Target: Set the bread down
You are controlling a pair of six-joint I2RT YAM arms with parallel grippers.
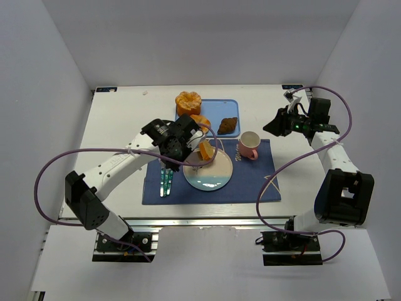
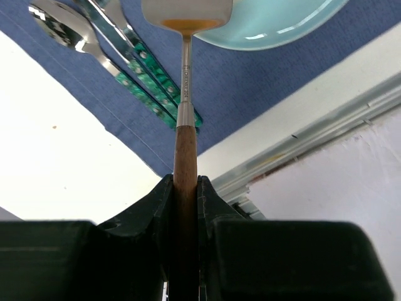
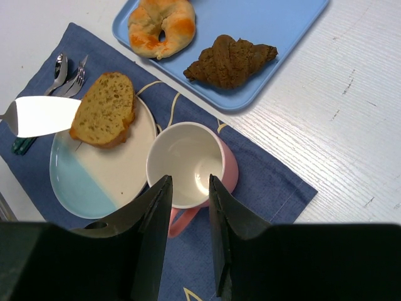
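Observation:
The bread (image 3: 103,108), an oval golden slice with dark specks, lies over the far-left rim of the white and pale blue plate (image 3: 100,182), also seen from above (image 1: 205,150). One end touches the flat metal blade of a spatula (image 3: 44,116). My left gripper (image 2: 186,180) is shut on the spatula's wooden handle (image 2: 185,157), and a strip of orange crust shows at the blade's edge. It hovers just left of the plate (image 1: 210,179). My right gripper (image 3: 188,182) stands slightly open and empty, raised at the right (image 1: 274,125).
A pink mug (image 3: 188,157) stands right of the plate on the blue placemat (image 1: 250,182). Behind is a blue tray (image 3: 276,37) with a glazed donut (image 3: 161,25) and a dark pastry (image 3: 229,59). Green-handled cutlery (image 2: 144,75) lies left of the plate.

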